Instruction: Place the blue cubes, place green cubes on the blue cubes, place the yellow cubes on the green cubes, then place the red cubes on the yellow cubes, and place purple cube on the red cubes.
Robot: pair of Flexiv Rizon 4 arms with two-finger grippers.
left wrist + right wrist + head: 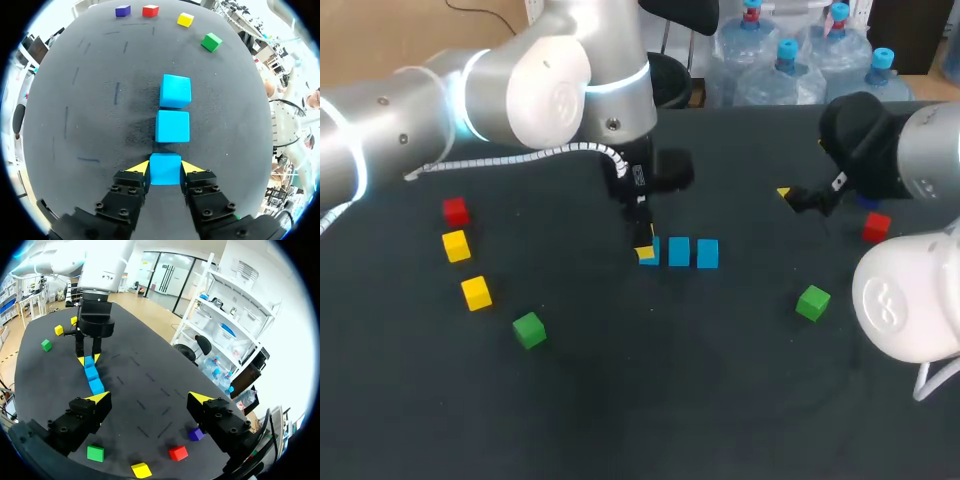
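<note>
Our left pincer (165, 167) is down on the dark desk (620, 420), at the left end of a row of three blue cubes. Its yellow fingertips (141, 166) lie against two opposite sides of the left blue cube (165, 174), so it is pinching that cube, which sits level with the others. The middle blue cube (679, 251) and the right blue cube (708, 253) follow just beside it, with narrow gaps between them.

Our right pincer (150, 398) hangs over the far right part of the desk, well apart from the row. Its fingers are spread wide and hold nothing. Loose cubes lie on that side: the purple cube (196, 433), the right red cube (876, 227), the right yellow cube (141, 470) and, nearer to us, the right green cube (813, 302).

On the left of the desk four more cubes run from far to near: the left red cube (455, 211), the far yellow cube (456, 245) just beside it, the near yellow cube (475, 292) and the left green cube (529, 329).
</note>
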